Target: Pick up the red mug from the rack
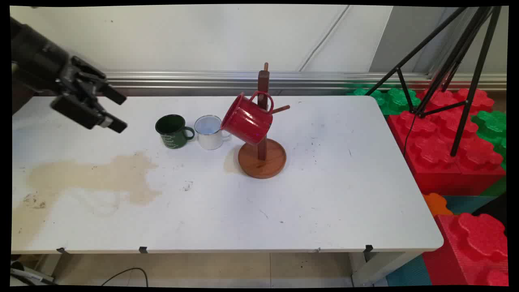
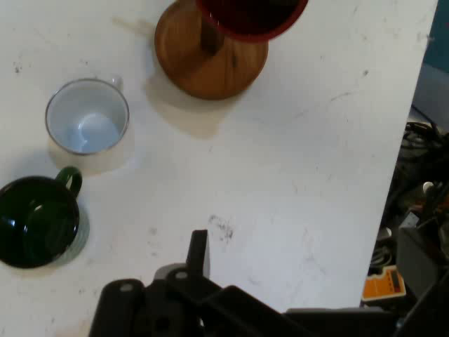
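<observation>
three mugs sit toward the back of the white table (image 1: pixel 324 194). we see the green mug (image 1: pixel 173 130) upright, with the white mug (image 1: pixel 209 132) just beside it on the right, also upright. the red mug (image 1: pixel 247 119) hangs tilted by its handle from a peg of the wooden mug tree (image 1: pixel 262 156), whose round base rests on the table next to the white mug. our gripper (image 1: pixel 116 112) hovers above the table's far left end, well apart from the mugs, nearest the green one; its two fingers are spread apart and grasp nothing. our arm's tan shadow (image 1: pixel 93 176) spreads over the table's left part. off the right edge we note red and green foam blocks (image 1: pixel 446 138) and a black tripod (image 1: pixel 458 61).
</observation>
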Controlling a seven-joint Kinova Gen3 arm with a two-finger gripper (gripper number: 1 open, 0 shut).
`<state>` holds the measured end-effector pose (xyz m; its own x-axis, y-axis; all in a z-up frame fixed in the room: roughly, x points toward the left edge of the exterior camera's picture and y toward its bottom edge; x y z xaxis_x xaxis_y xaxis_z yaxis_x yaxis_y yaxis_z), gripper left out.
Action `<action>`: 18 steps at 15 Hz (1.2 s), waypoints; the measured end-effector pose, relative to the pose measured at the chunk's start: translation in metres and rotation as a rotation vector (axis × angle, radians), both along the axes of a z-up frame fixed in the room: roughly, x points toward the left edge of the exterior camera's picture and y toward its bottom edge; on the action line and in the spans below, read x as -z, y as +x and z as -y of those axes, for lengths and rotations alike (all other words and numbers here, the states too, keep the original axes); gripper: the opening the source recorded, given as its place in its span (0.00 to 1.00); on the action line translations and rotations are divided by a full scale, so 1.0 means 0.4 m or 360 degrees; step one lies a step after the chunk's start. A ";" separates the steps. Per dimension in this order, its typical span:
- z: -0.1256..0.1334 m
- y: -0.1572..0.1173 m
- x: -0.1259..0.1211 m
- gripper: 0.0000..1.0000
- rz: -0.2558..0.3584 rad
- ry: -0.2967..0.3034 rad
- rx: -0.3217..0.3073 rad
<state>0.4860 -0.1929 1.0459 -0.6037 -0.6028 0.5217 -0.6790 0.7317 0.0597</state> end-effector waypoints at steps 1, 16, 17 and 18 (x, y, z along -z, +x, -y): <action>0.009 -0.009 0.003 1.00 -0.0007 -0.0005 0.0000; 0.167 -0.177 0.073 1.00 -0.0174 -0.0031 0.0091; 0.178 -0.189 0.081 1.00 -0.0183 -0.0030 0.0102; 0.186 -0.196 0.087 1.00 -0.0190 -0.0031 0.0109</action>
